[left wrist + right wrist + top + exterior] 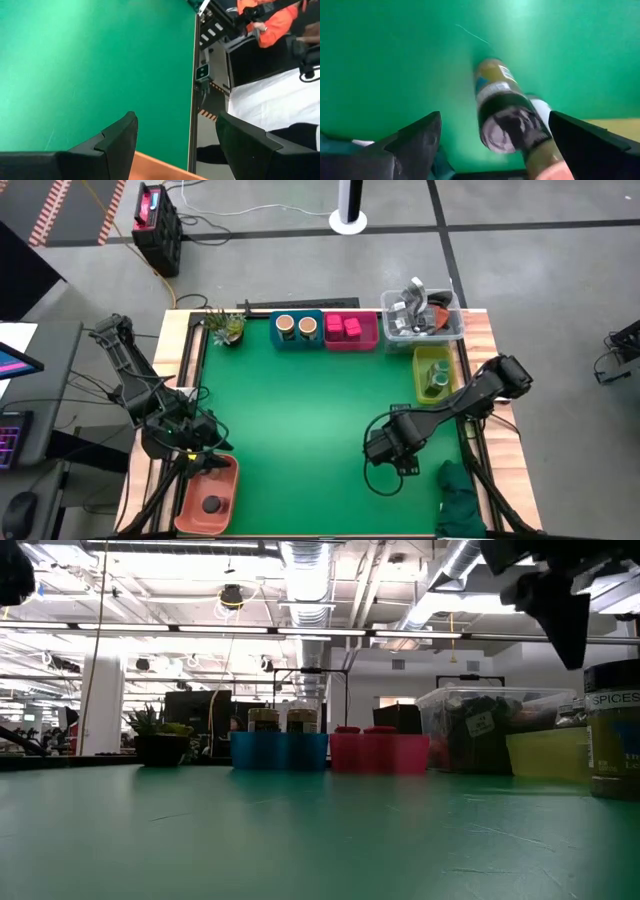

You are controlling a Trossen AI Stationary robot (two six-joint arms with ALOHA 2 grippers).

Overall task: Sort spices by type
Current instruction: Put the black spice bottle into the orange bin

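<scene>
My right gripper (495,117) hangs open above a dark-lidded spice jar (502,117), which stands upright on the green mat with a finger off to either side of it. The low view shows that jar (612,730) below the gripper (562,625). In the high view the right gripper (388,450) hides it. My left gripper (205,463) is open over the far edge of an orange tray (228,480) at the near left corner. A dark-lidded jar (211,503) sits in that tray. Two tan-topped jars (296,327) stand in a blue bin, magenta packs (344,327) in a pink bin, and two jars (437,380) in a yellow-green bin.
Along the far edge stand a small potted plant (226,327) and a clear tub of grey clutter (422,315). A dark green cloth (460,498) lies at the near right corner. Beyond the table's near edge the left wrist view shows a person in orange (267,20). The middle of the mat (300,410) is bare.
</scene>
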